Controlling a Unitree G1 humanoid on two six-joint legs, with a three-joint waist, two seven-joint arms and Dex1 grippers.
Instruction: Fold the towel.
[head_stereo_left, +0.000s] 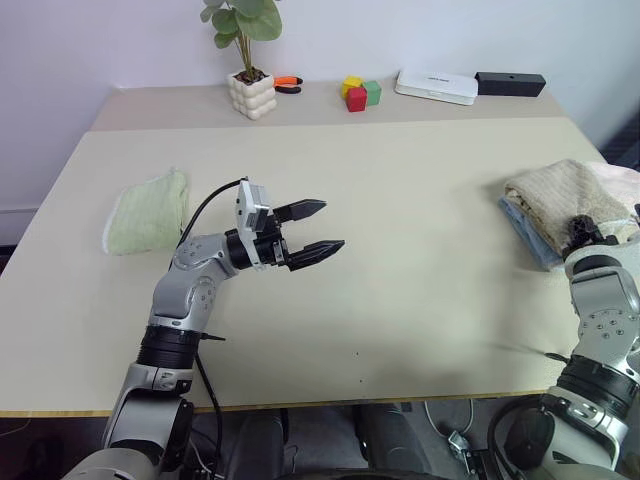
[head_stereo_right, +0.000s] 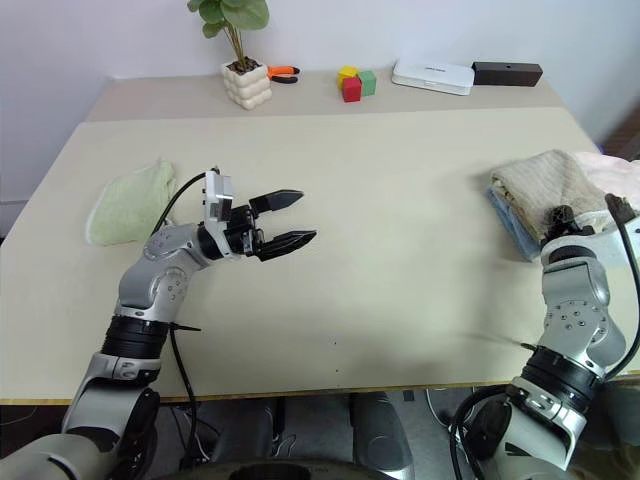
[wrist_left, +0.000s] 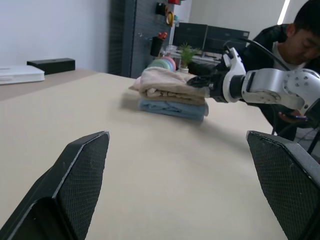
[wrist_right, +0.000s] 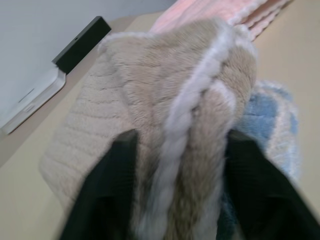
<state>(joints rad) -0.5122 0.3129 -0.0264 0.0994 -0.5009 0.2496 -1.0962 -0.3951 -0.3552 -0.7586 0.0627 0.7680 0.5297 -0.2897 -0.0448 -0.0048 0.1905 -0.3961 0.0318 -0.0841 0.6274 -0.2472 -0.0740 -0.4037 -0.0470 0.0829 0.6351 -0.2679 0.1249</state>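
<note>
Right wrist view has the right gripper (wrist_right: 177, 187) with its fingers spread around a fold of the towel (wrist_right: 165, 95), not pinching it. That towel's folded on top of a light blue cloth (head_stereo_left: 527, 236) at the table's (head_stereo_left: 400, 200) right edge. Left gripper (head_stereo_left: 318, 229) hovers wide open over the middle.
</note>
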